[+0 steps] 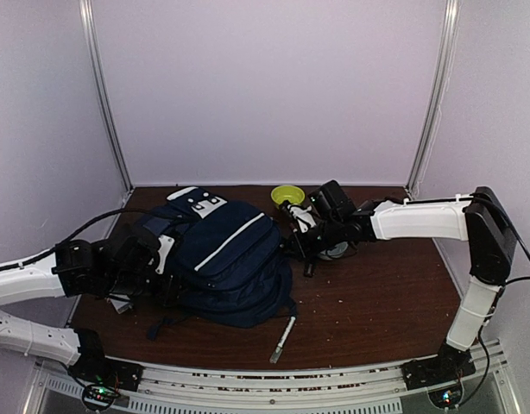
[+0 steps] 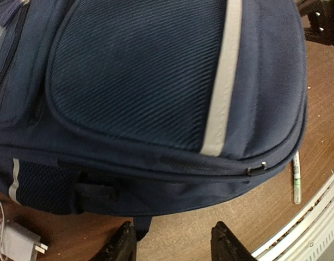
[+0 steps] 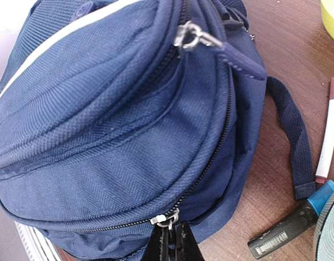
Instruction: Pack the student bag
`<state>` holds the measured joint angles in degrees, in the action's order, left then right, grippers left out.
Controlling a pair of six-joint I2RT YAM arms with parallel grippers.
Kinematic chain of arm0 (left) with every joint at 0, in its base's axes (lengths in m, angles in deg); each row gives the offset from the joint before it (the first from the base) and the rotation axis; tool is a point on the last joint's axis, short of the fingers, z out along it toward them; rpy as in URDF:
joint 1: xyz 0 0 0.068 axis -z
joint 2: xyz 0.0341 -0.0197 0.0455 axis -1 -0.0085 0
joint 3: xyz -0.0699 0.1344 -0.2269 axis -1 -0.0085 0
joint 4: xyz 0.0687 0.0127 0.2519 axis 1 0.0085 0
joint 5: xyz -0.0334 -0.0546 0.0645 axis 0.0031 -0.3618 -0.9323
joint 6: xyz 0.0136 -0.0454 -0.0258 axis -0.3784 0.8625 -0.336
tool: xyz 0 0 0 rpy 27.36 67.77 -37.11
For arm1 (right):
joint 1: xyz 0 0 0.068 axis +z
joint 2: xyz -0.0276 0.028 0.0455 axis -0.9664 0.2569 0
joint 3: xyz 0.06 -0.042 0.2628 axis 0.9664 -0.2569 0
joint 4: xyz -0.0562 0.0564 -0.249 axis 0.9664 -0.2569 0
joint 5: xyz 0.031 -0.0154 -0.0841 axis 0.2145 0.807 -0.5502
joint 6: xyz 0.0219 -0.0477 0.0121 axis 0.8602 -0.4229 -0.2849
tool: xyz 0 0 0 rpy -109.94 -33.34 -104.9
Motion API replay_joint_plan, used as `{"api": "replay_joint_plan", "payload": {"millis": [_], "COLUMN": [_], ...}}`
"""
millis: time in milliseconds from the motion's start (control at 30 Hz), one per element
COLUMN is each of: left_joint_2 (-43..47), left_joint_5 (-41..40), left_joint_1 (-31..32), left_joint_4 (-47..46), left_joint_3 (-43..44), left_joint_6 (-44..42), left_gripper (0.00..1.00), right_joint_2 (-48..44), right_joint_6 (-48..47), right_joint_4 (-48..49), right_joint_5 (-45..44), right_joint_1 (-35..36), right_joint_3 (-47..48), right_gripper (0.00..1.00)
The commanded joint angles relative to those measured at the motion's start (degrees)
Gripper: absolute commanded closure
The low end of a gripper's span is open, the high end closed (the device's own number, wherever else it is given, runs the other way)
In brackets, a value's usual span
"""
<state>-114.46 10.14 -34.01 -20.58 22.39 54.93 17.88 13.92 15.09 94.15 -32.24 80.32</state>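
Pale-walled booth, dark wood tabletop (image 1: 377, 302).

Far left: white charger (image 2: 17, 242) with its cable lies on the wood near the bag's mesh side pocket, not packed.

Left arm reaches in low from the left edge, forearm near level. Left gripper (image 2: 175, 247) sits just beside the student bag (image 1: 222, 259), jaws partly apart, nothing between them. Probably placed there to brace that side.

Bag lies flat, left of centre on the tabletop, front pockets up, white stripe showing. A pen (image 1: 282, 339) lies loose off its near corner.

Right arm folds at the elbow and stretches across from the right, wrist brought to the bag's right edge. Right gripper (image 3: 169, 244) is pinched tight on a zipper pull (image 3: 166, 220), likely to run the zip open for packing.

Beyond: green bowl (image 1: 287, 196), red-capped marker (image 3: 326, 136).
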Motion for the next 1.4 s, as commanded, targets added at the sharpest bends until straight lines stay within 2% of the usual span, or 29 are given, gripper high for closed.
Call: {"api": "replay_joint_plan", "payload": {"millis": [0,100,200,367,533,667,767,833,900,967,1033,1100,1167,1267,1367], "left_joint_2": [-0.3,-2.8,-4.8,-9.6,-15.0,-16.9,-12.1,-7.2,-2.9,0.1,1.3,1.3,0.5,-3.7,-11.9], "left_joint_5": [-2.1,2.4,-1.2,-1.7,5.5,6.1,6.5,6.5,6.2,4.7,6.4,9.6,8.5,0.6,-6.5], "left_joint_1": [-2.5,-9.3,-15.3,-25.4,-35.8,-37.1,-36.8,-34.9,-30.0,-21.6,-13.2,-6.2,-0.7,4.3,7.4], "left_joint_4": [-1.5,-11.3,-17.5,-24.7,-28.8,-25.8,-27.5,-30.3,-32.5,-32.7,-32.5,-32.3,-33.7,-34.1,-31.4], "left_joint_3": [-4.4,-8.9,-10.3,-8.4,-3.0,6.6,7.5,5.3,3.3,2.2,0.9,-1.0,-3.3,-4.1,-1.0], "left_joint_6": [5.1,3.5,1.8,-3.2,-8.0,-12.6,-13.3,-15.7,-21.3,-29.1,-37.9,-44.3,-48.6,-55.0,-61.5], "left_gripper": [0.43,0.43,0.45,0.44,0.44,0.42,0.41,0.42,0.47,0.53,0.55,0.54,0.50,0.43,0.35], "right_joint_2": [1.5,1.7,1.9,2.6,6.1,11.1,11.9,11.2,10.8,10.6,9.8,8.5,7.0,5.7,5.8], "right_joint_6": [1.3,1.5,1.8,2.5,4.0,4.8,6.5,6.5,6.5,6.9,7.6,8.6,9.7,11.5,11.7], "right_joint_4": [-1.9,-1.9,-2.3,-3.1,-3.3,-4.9,-3.9,-3.1,-3.1,-3.2,-2.7,-1.5,0.1,3.2,3.5], "right_joint_5": [-1.3,-1.5,-1.9,-2.0,0.3,4.2,6.0,5.9,6.3,7.2,7.9,8.1,8.6,10.1,9.8], "right_joint_1": [1.6,3.0,4.3,8.2,13.3,15.3,14.9,14.7,14.3,13.6,12.2,11.0,9.7,8.5,8.0], "right_joint_3": [-1.0,-0.8,0.1,2.7,9.5,18.3,20.7,20.2,19.3,18.0,15.7,12.7,9.7,5.6,3.9], "right_gripper": [1.00,1.00,1.00,1.00,1.00,1.00,1.00,1.00,1.00,1.00,1.00,1.00,1.00,1.00,1.00]}}
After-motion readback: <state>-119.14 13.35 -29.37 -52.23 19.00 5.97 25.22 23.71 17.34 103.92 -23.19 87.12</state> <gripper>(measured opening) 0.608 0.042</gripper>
